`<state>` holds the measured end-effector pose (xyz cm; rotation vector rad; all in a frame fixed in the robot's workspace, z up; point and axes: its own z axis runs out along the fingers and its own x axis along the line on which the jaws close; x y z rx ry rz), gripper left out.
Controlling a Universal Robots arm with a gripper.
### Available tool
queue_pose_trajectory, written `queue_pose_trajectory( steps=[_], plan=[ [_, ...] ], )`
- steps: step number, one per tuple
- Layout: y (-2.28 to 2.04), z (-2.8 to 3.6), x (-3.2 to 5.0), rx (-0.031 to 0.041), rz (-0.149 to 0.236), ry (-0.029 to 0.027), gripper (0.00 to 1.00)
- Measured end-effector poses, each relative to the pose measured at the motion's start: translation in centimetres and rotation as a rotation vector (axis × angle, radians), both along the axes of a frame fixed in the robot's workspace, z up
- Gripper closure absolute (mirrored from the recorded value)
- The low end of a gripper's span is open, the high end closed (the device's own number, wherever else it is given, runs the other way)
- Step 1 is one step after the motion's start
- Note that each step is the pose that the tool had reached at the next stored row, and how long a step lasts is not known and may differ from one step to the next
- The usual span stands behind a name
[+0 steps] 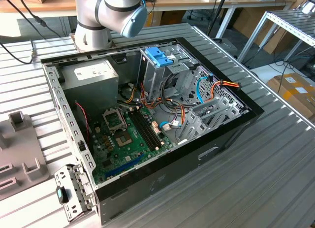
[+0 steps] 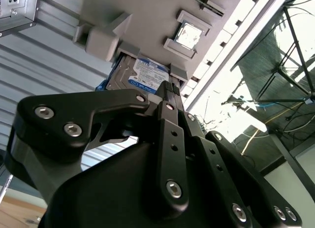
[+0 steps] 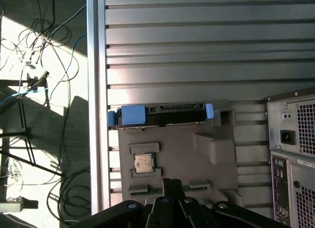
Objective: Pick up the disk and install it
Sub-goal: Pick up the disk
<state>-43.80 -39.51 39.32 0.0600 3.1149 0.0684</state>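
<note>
The jaws of the gripper (image 2: 169, 86) are pressed together on nothing, pointing toward the disk (image 2: 125, 73) and apart from it. The disk seems to stand on edge in a grey fixture (image 3: 197, 149) on the ribbed surface (image 3: 197, 55), near the computer case (image 3: 293, 139). A good pickup likely means parting the jaws, centring across the disk's flat faces, and avoiding its blue rails (image 3: 209, 111) and the fixture walls. The second wrist view gives the white label (image 2: 150, 76). The exterior view gives the open case's drive cage (image 1: 162, 73).
</note>
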Motion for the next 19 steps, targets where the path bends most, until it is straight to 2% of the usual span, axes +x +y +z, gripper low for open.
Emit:
queue_pose_trajectory(
  steps=[19],
  plan=[
    [0.00,0.00,0.00,0.0000,0.044,0.0000,0.89]
  ],
)
